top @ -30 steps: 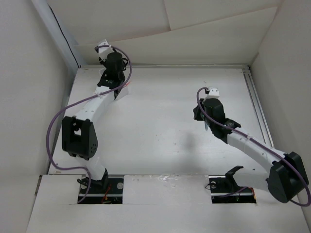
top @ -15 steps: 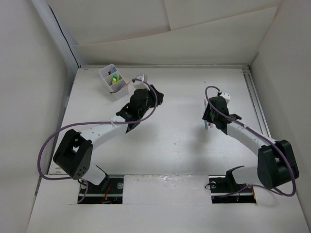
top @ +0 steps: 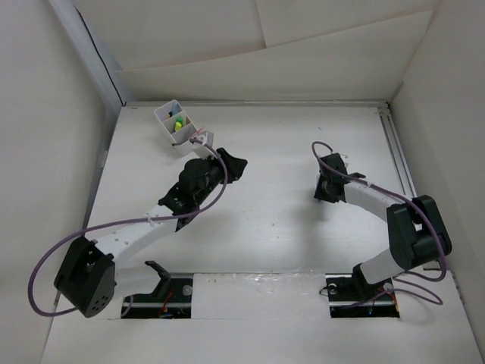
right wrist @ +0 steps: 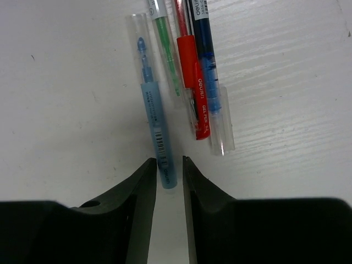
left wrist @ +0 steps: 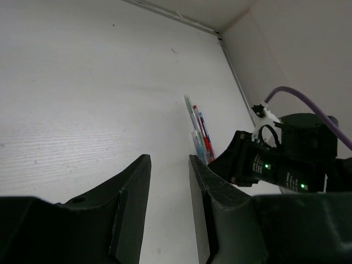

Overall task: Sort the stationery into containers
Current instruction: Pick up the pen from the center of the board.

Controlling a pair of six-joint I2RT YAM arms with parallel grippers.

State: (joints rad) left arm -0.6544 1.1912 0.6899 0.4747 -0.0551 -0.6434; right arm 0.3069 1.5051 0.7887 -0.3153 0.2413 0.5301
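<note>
1. My right hand (right wrist: 169, 162) hangs low over the tabletop (right wrist: 66, 99), right of its middle and closer to the right edge than to the left one.
2. Its fingers (right wrist: 144, 181) stand on either side of the near end of a blue pen (right wrist: 157, 121). The gap is barely wider than the pen, and I cannot tell whether they press on it or only flank it.
3. The blue pen lies flat and points away from my hand. It has a clear cap at the far end and a barcode label on the barrel.
4. Just beside it lie three more capped pens, packed side by side and running the same way: a green pen (right wrist: 168, 60), a red pen (right wrist: 192, 77) and a dark blue pen (right wrist: 208, 66). A thin strip of bare tabletop separates the blue pen from the green one.
5. My left hand (left wrist: 169, 162) is held above the tabletop between its middle and the far left corner. Its fingers are a little apart, with nothing between them.
6. The white tray (top: 163, 117) sits on the tabletop in the far left corner, turned at an angle to the edges. It is near my left hand but not touching it.
7. Small yellow and green pieces (top: 179, 121) lie in the tray's compartments. They are too small for me to say what they are.
8. The tray and the four pens are well apart, on opposite halves of the tabletop.
</note>
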